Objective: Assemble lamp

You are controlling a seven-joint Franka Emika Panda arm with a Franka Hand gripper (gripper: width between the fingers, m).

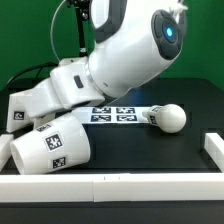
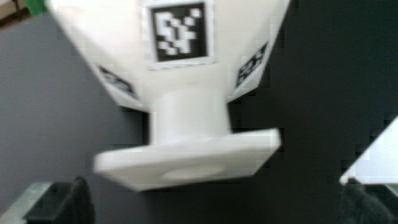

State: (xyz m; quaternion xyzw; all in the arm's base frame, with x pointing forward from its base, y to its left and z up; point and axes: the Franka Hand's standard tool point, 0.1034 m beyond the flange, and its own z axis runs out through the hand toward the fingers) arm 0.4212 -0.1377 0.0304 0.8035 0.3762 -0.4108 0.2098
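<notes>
Here, from my remote station, is one moment of the lamp job.
Tool (image 2: 210,204): its two dark fingers (image 2: 54,203) stand wide apart in my wrist view and grip nothing; bare desk shows between them.
Base (image 2: 187,120): the white tagged part lies just ahead of the spread fingers. Its wide body narrows to a short neck and a flat end plate that points toward the tool, apart from both fingers.
Shade (image 1: 50,147): lies on its side at the exterior view's left, near the front edge, with its tags showing.
Bulb (image 1: 170,117): lies on the black desk (image 1: 150,150) at the exterior view's right, with its round head to the right and its ribbed neck pointing at the marker board.
Marker board (image 1: 112,114): lies flat between the arm and the bulb, just beside the bulb's neck.
Arm (image 1: 130,50): fills the middle of my exterior view, bent down toward the left, and hides the tool there.
</notes>
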